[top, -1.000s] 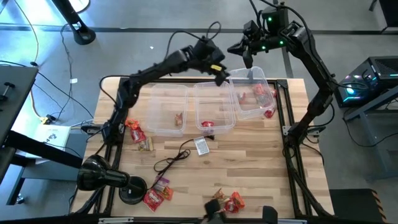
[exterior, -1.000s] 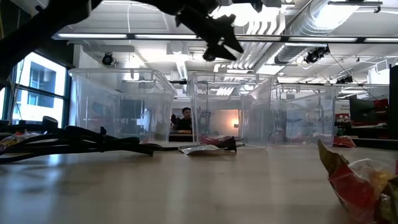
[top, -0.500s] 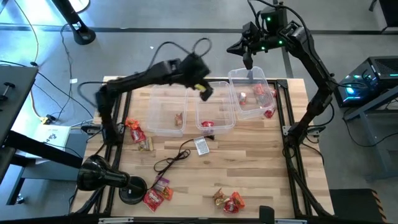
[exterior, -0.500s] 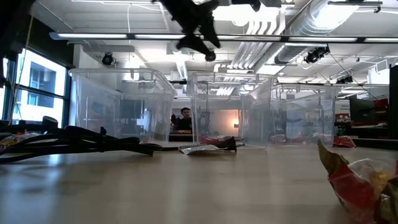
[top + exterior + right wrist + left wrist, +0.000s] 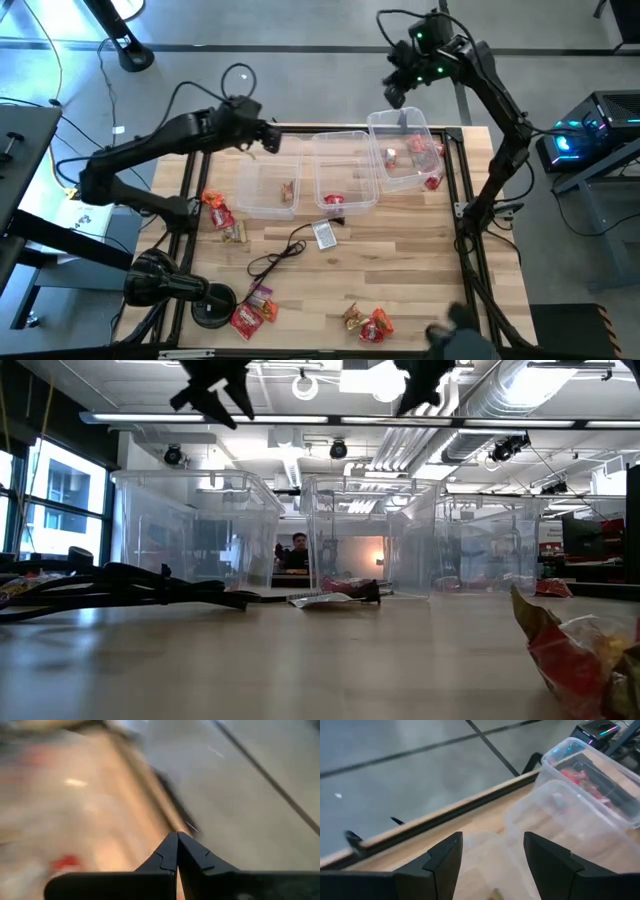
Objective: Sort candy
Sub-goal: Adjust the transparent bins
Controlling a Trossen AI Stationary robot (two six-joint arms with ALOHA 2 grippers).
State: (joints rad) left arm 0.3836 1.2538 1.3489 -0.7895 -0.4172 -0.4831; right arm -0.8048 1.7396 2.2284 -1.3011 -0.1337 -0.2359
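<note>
Candy [image 5: 333, 199] in bins, left pincer [image 5: 268, 141] above

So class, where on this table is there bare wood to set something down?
Free: the right half in front of the right bin, and the middle between the cable and the near-edge candy. Crowded: the bin row and left edge.

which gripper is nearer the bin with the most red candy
Right. The right gripper hangs just past that bin's far end; the left gripper is over the far-left bin.
</note>
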